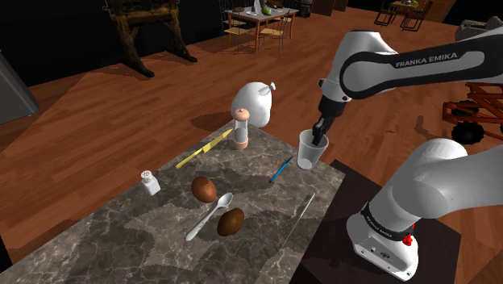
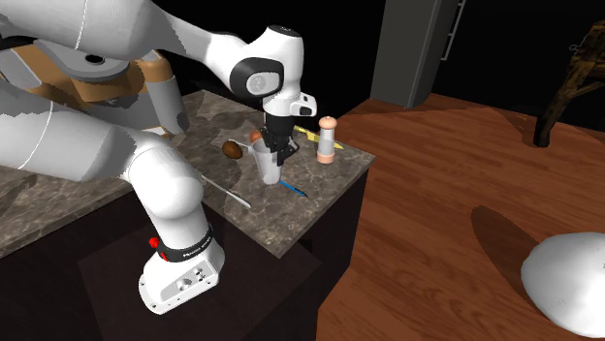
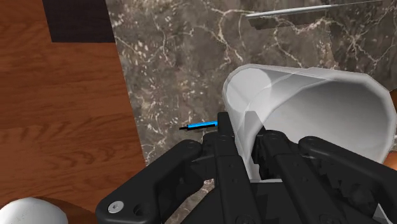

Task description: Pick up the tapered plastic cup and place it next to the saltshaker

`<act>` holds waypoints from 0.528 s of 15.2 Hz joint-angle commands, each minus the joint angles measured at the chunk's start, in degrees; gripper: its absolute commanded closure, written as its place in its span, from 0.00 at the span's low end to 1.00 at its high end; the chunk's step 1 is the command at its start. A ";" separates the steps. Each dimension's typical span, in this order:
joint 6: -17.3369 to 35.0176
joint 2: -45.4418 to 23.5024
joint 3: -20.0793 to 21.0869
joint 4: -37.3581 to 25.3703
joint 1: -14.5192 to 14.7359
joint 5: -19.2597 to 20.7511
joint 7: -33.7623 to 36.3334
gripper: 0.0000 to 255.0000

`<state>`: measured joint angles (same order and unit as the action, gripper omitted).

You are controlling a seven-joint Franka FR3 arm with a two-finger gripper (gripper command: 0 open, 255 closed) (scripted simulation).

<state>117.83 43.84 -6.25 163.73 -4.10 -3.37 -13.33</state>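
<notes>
A translucent white tapered cup (image 1: 309, 152) stands near the marble table's corner closest to the stand, its base at or just above the top; I cannot tell which. My gripper (image 1: 319, 134) comes down from above and is shut on the cup's rim, one finger inside and one outside. The second exterior view shows the cup (image 2: 269, 168) under the gripper (image 2: 279, 153). In the wrist view the cup (image 3: 312, 105) has its wall pinched in the gripper (image 3: 247, 137). The small white saltshaker (image 1: 150, 182) stands far across the table, toward the shoulder view's left.
On the marble table (image 1: 121, 242) lie a blue pen (image 1: 280, 170) beside the cup, a thin metal rod (image 1: 298, 214), a spoon (image 1: 209, 217), two brown egg shapes (image 1: 203, 190) (image 1: 230, 222), a yellow stick (image 1: 204, 149) and a pink-topped mill (image 1: 242, 129). A white rounded object (image 1: 254, 102) sits beyond the table.
</notes>
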 commanded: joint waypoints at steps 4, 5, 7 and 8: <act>-4.59 1.42 0.26 -3.15 0.00 0.03 0.55 1.00; -5.50 1.70 0.31 -3.77 0.00 0.04 0.65 1.00; -7.27 2.21 0.40 -5.06 0.00 0.05 0.85 1.00; -8.15 2.43 0.44 -5.71 0.00 0.05 0.94 1.00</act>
<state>110.86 45.85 -5.83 158.77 -4.07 -3.36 -12.48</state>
